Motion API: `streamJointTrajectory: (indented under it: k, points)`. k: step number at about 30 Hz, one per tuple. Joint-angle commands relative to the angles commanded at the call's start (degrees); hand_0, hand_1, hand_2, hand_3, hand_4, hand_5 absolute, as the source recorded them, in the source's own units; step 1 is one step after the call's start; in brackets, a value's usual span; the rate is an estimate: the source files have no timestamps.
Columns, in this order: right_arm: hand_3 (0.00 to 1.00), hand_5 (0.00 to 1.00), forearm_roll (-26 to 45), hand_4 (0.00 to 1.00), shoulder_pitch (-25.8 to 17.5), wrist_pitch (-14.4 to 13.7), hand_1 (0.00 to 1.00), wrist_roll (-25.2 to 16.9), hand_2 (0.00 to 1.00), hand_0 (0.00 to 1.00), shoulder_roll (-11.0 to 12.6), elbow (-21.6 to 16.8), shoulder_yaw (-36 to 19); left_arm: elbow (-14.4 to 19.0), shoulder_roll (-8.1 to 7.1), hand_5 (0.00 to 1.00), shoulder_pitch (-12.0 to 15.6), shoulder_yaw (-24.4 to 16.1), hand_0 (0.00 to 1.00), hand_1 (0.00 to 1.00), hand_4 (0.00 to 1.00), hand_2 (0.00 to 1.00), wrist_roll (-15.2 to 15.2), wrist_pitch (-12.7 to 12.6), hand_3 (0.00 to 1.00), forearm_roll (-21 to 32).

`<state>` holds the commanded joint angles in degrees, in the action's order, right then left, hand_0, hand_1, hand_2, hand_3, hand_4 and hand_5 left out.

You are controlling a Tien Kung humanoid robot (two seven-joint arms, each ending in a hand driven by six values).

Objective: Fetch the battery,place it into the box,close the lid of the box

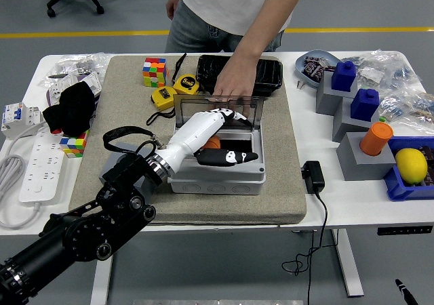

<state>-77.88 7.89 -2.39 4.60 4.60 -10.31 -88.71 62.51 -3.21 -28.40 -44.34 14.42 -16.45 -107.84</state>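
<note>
Lid-closing step judged in hand. Battery (pixel 215 143), orange, is lodged inside the box (pixel 234 173). Left hand (pixel 220 137) is spread loosely, nothing gripped, fingertips against the upright lid (pixel 218 106); a person's hand (pixel 234 87) is set at 12 o'clock. Next: lid to be pushed down.

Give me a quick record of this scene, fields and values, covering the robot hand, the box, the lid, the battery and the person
left hand: over the open gray box, fingers reaching in, thumb across the opening
battery: orange, partly hidden under the hand, inside the box; grasp unclear
lid: transparent, standing up at the box's far edge
person's hand: resting at the lid's top edge, in front of a black case
right hand: only a fingertip in view, at the bottom right corner
surface: tan mat on white table
</note>
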Motion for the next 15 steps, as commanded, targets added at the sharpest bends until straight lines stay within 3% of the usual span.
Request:
streamJointTrajectory:
  k: [8,15]
  points:
    - [0.773,0.988,-0.07,0.998,-0.11,0.0,0.721,0.03,0.732,0.812,-0.04,0.0,-0.12,2.56,-0.72,0.779,0.71,-0.52,0.737,0.778,0.998,0.713,0.14,-0.49,0.672,-0.2]
    - [0.773,0.988,-0.04,0.998,-0.26,-0.03,0.721,0.04,0.732,0.814,-0.04,0.0,-0.21,9.19,-2.34,0.818,2.2,-0.67,0.726,0.745,0.998,0.698,0.66,-1.12,0.663,0.53]
